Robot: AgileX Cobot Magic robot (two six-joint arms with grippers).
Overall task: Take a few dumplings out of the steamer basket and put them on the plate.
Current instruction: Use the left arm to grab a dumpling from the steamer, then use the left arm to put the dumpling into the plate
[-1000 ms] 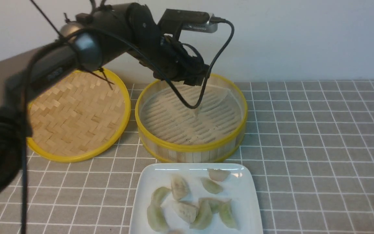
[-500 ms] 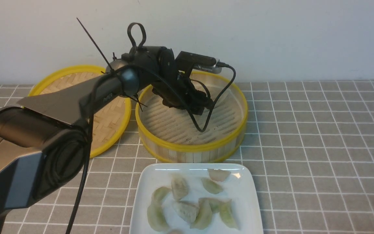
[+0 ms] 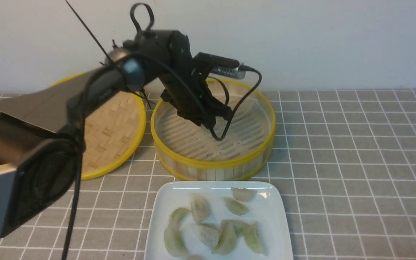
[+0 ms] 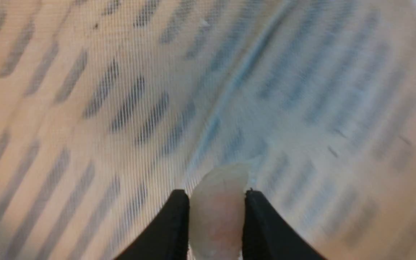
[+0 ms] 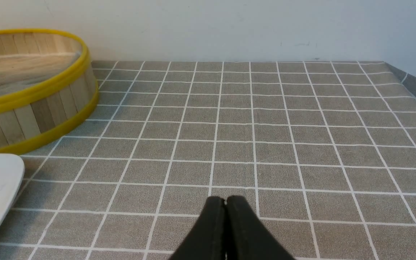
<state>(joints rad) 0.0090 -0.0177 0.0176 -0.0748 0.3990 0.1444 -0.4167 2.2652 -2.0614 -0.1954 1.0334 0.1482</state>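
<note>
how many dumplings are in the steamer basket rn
1: a pale dumpling pinched in the left pincer, inside the steamer basket. The arm hides part of the basket floor, so others may be hidden.

1. The front camera sits on the robot's side between the arms, raised and tilted down. It faces forward across the worktop (image 3: 356, 162) to the back wall (image 3: 338, 43). The plate (image 3: 157, 213) is nearest and cut by the frame edge, with the steamer basket (image 3: 213, 164) and lid (image 3: 110, 133) beyond.
2. The left wrist camera looks along the left jaws, very close to the floor liner (image 4: 121, 90), which fills its blurred frame. A dumpling (image 4: 217, 213) sits between the jaws.
3. The right wrist camera sits low, looking past the right jaws over the worktop to the wall.
4. The front and right wrist views share the steamer basket's outer side, a plate corner, the worktop and the wall. The front and left wrist views share the floor liner and the left jaws.
</note>
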